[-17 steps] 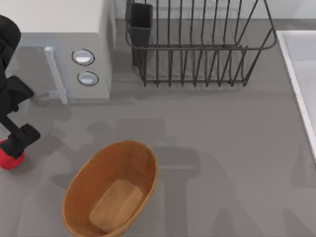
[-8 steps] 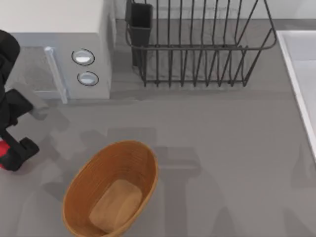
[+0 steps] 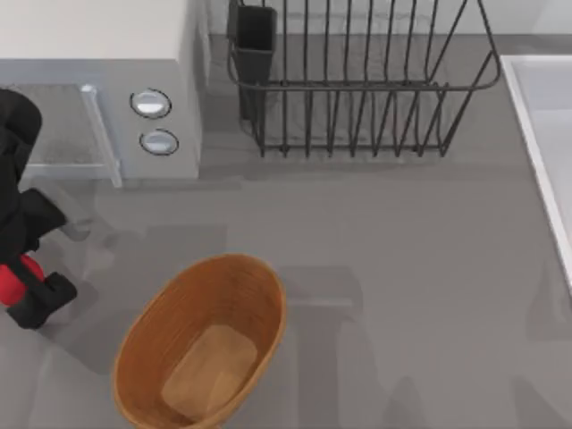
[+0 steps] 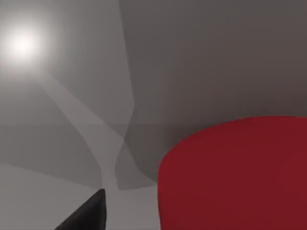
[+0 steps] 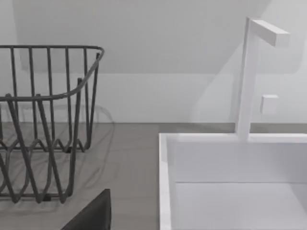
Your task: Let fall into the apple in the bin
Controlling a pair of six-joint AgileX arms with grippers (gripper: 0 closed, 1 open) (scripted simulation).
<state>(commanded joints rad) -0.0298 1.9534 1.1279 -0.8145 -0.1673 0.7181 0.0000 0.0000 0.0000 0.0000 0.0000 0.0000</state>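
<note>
One red apple (image 3: 11,279) sits in the jaws of my left gripper (image 3: 20,284) at the far left edge of the grey surface (image 3: 402,268), seen from above. The black fingers are still open on either side of the fruit, so only a slice of red shows between them. In the left wrist view the apple (image 4: 235,177) looms large and close against the grey surface, with one dark fingertip (image 4: 88,215) beside it; the fruit is resting on the surface.

To the right of the gripper, apart from it, stands the bin (image 3: 147,335), an oval orange-brown wicker basket with a paler flat bottom, nothing inside it. The apple is outside the bin, off its left rim.

At the back of the surface stands a black wire dish rack (image 3: 357,85), with a white appliance (image 3: 107,54) bearing two round knobs to its left. A white sink (image 3: 541,134) runs along the right edge.

My right arm is parked; its wrist view looks across the dish rack (image 5: 45,124) and the sink (image 5: 230,163) with its white tap (image 5: 249,76).
</note>
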